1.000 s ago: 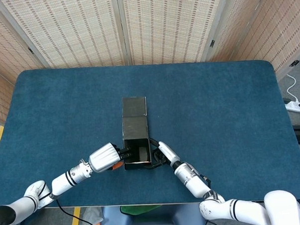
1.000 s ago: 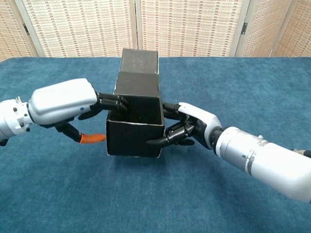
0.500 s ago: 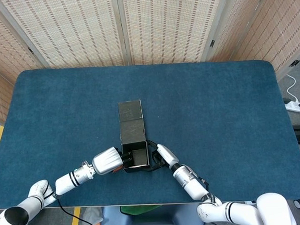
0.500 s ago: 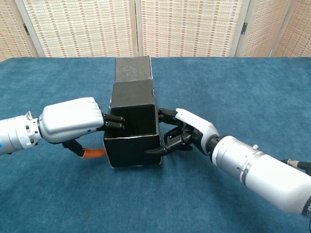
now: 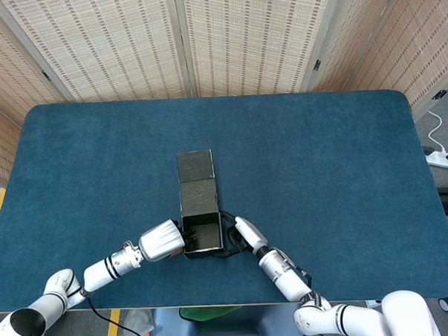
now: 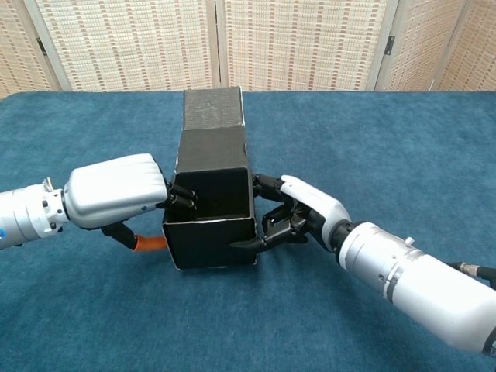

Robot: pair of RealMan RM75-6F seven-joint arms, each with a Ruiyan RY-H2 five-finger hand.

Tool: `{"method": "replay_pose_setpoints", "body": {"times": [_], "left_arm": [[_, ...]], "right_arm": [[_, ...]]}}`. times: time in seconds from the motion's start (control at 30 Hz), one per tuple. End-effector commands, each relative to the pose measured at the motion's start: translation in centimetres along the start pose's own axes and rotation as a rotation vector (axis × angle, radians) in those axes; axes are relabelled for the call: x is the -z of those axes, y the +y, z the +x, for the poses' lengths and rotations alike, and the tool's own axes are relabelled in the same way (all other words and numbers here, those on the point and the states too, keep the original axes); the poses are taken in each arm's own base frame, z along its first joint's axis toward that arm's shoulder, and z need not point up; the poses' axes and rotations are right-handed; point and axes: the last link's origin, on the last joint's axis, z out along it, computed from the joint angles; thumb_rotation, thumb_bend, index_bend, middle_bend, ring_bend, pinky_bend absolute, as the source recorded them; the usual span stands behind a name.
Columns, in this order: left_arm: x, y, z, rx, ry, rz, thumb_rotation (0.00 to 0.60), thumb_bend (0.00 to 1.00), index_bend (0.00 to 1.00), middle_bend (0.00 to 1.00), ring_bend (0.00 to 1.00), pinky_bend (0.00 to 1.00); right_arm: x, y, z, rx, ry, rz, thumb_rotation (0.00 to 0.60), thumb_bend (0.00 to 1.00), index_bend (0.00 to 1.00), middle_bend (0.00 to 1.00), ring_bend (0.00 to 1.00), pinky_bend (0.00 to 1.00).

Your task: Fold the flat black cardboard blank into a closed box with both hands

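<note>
The black box (image 6: 211, 208) stands near the front edge of the blue table (image 5: 321, 171), its walls already up and its top open, with the lid flap (image 6: 213, 107) lying stretched out behind it toward the far side. Compared with a second ago it has been swung a little and drawn nearer the robot, and in the last half second it has hardly moved, so the turning seems over and the box looks set for closing. The left hand (image 6: 116, 191) presses against the left wall, its dark fingers (image 6: 183, 198) curled over the top edge. The right hand (image 6: 304, 211) braces the right wall with its fingers spread along it and one reaching round the front lower corner. Neither hand holds the lid flap, which I judge still has to be folded forward and tucked.
</note>
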Motion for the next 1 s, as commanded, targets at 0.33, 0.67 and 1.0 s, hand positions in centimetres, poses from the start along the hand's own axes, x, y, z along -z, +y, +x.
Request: {"method": "replay_pose_setpoints", "body": {"times": [0.33, 0.67, 1.0], "left_arm": [[0.4, -0.8, 1.7, -0.005, 0.046, 0.034, 0.6, 0.32, 0.29, 0.37, 0.8, 0.84], [2.1, -2.1, 5.3, 0.095, 0.121, 0.106, 0.6, 0.32, 0.22, 0.3, 0.79, 0.88], [2.9, -2.5, 7.6, 0.342, 0.18, 0.194, 0.6, 0.32, 0.2, 0.3, 0.79, 0.89]], "right_arm": [[-0.6, -0.6, 0.1, -0.008, 0.021, 0.012, 0.6, 0.26, 0.48, 0.51, 0.78, 1.0], [-2.3, -0.7, -0.1, 0.017, 0.027, -0.014, 0.6, 0.26, 0.26, 0.32, 0.75, 1.0], [-2.9, -0.6, -1.6, 0.043, -0.014, -0.04, 0.6, 0.06, 0.0, 0.01, 0.66, 1.0]]}}
